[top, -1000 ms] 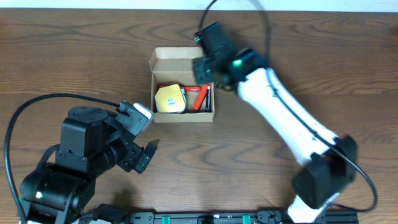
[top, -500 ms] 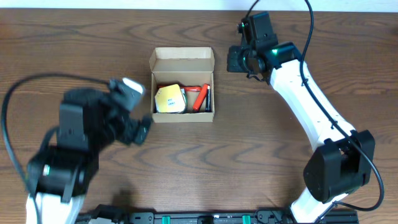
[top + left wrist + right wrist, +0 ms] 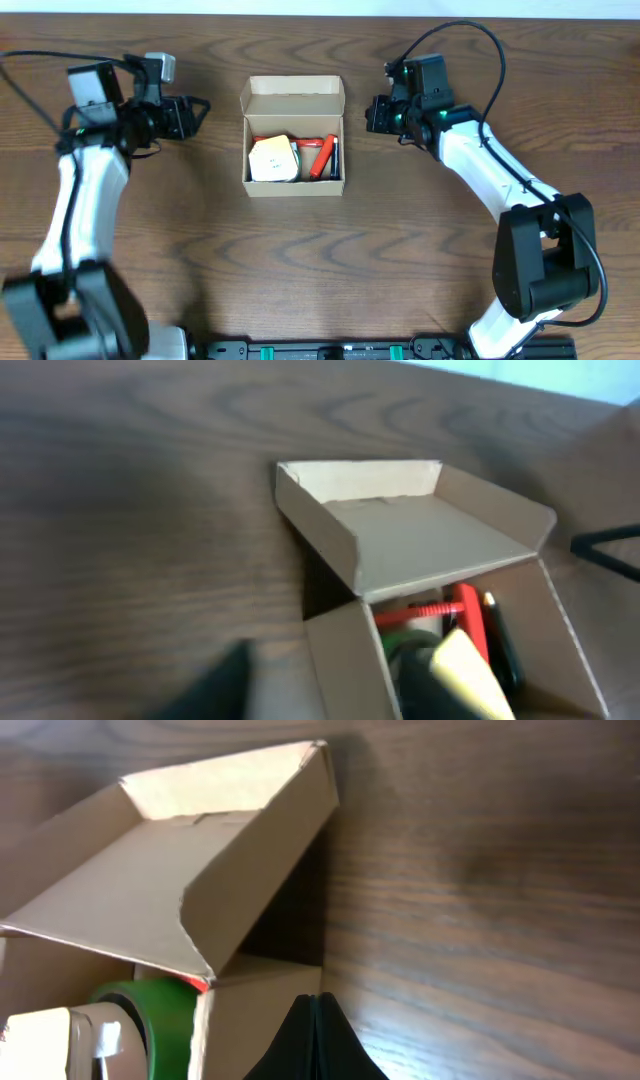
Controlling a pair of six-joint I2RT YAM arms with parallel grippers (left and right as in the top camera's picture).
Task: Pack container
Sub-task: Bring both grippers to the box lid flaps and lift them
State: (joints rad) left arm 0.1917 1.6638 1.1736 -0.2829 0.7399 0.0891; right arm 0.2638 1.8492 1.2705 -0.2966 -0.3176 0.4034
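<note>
The container (image 3: pixel 293 186), a small brown cardboard box, stands mid-table with its lid flap (image 3: pixel 293 94) raised at the back. Inside lie a cream tape dispenser (image 3: pixel 272 158), a red cutter (image 3: pixel 322 154) and a green tape roll (image 3: pixel 150 1020). My left gripper (image 3: pixel 197 112) hovers left of the box, clear of it. Its jaws are a little apart, empty, and two blurred fingers show. My right gripper (image 3: pixel 372 113) sits just right of the box. Its fingers are pressed together (image 3: pixel 318 1005) beside the right wall (image 3: pixel 255 1020), holding nothing.
The wooden table (image 3: pixel 420 250) runs to a pale far edge (image 3: pixel 200 8). Black cables (image 3: pixel 30 75) loop behind both arms. A black rail (image 3: pixel 330 350) lines the near edge. The right arm's white links (image 3: pixel 490 180) cross the table's right half.
My left arm swung from the front left up to the box's left side and its jaws narrowed. My right gripper pulled off the box to its right side and shut.
</note>
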